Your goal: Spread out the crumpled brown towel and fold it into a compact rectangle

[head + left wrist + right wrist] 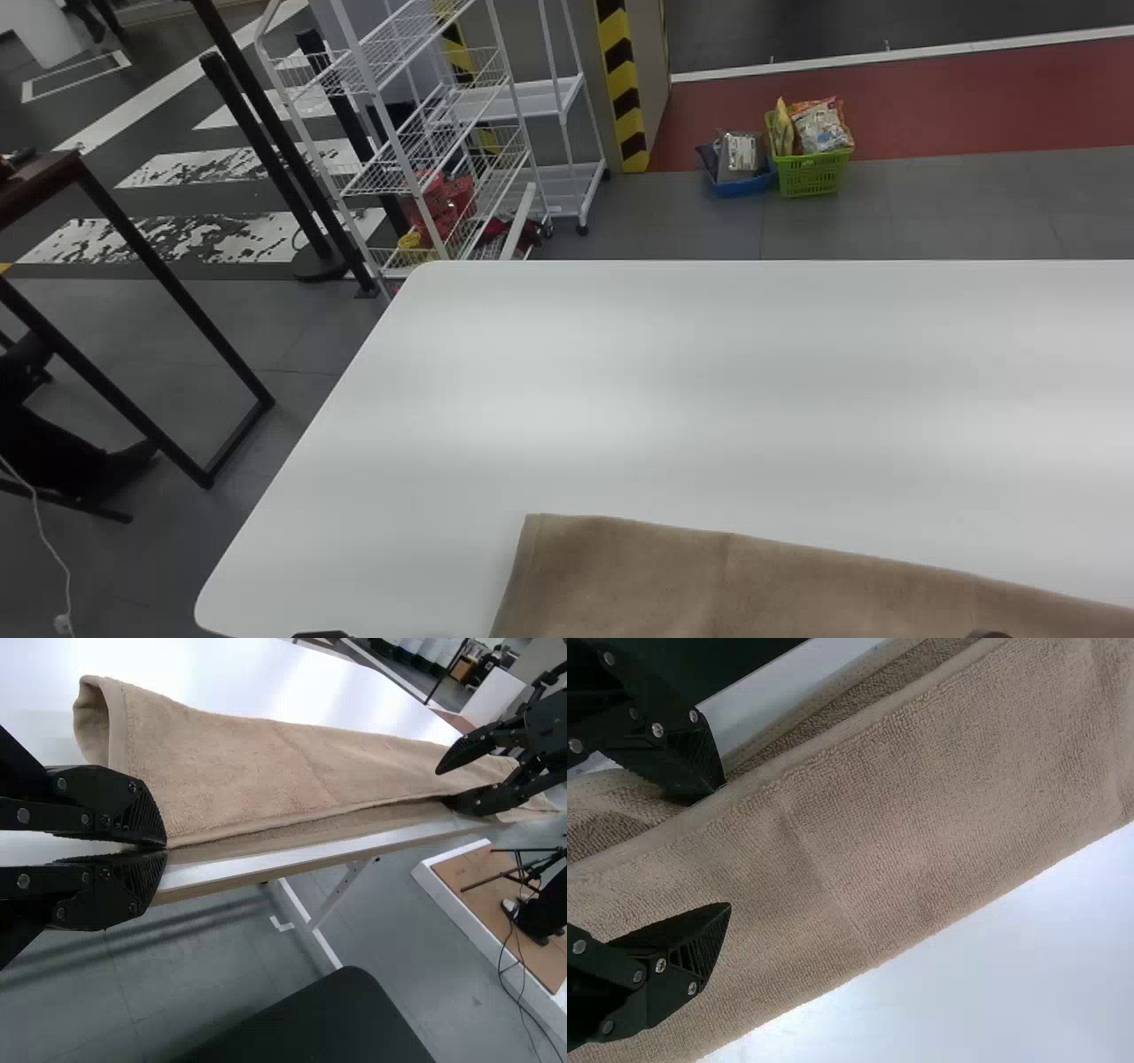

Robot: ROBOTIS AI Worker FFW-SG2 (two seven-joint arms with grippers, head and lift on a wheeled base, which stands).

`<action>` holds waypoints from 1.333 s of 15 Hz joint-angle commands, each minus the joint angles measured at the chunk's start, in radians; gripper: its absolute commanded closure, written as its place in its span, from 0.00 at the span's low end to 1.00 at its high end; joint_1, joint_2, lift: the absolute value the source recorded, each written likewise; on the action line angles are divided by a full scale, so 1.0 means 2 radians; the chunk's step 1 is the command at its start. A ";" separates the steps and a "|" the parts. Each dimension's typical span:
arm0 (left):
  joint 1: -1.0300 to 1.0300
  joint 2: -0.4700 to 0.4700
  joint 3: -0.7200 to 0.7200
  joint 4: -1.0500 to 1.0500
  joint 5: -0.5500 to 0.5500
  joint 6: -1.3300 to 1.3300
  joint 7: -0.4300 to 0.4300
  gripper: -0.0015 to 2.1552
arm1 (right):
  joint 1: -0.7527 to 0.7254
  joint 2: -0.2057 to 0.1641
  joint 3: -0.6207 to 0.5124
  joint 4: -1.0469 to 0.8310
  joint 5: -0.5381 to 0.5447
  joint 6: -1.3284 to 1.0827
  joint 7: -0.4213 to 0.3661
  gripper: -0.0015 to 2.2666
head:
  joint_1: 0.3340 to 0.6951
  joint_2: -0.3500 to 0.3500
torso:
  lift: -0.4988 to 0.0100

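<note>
Brown towel (709, 576) lies along the near side of the white table (620, 399), in a long folded strip running left to right, far edge slanting nearer toward the right. Left gripper (322, 634) at the towel's near left corner, fingers closed together, can't tell if cloth is pinched. Right gripper (989, 634) farther right at the towel, fingers wide apart, nothing clamped, one by the top layer's near edge

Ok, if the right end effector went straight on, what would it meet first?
Probably the towel: its cloth lies ahead of the right end effector, whose fingers are open. The gap is hard to judge; one finger may be touching it.
</note>
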State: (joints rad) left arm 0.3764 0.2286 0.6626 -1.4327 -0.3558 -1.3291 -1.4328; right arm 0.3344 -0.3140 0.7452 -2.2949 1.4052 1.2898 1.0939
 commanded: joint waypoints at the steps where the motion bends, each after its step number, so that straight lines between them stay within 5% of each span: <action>1: 0.000 0.001 0.000 0.000 0.001 0.000 0.000 0.47 | 0.000 0.004 0.004 -0.001 0.001 0.005 -0.016 0.20 | 1.00 1.00 | 0.73; 20: 0.001 0.002 0.000 0.002 0.005 -0.009 -0.001 0.47 | -0.012 0.023 0.040 -0.025 -0.003 0.045 -0.063 0.20 | 1.00 1.00 | 0.73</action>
State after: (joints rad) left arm 0.3789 0.2332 0.6627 -1.4307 -0.3451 -1.3475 -1.4342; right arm 0.3121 -0.2719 0.8237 -2.3357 1.4005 1.3788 0.9705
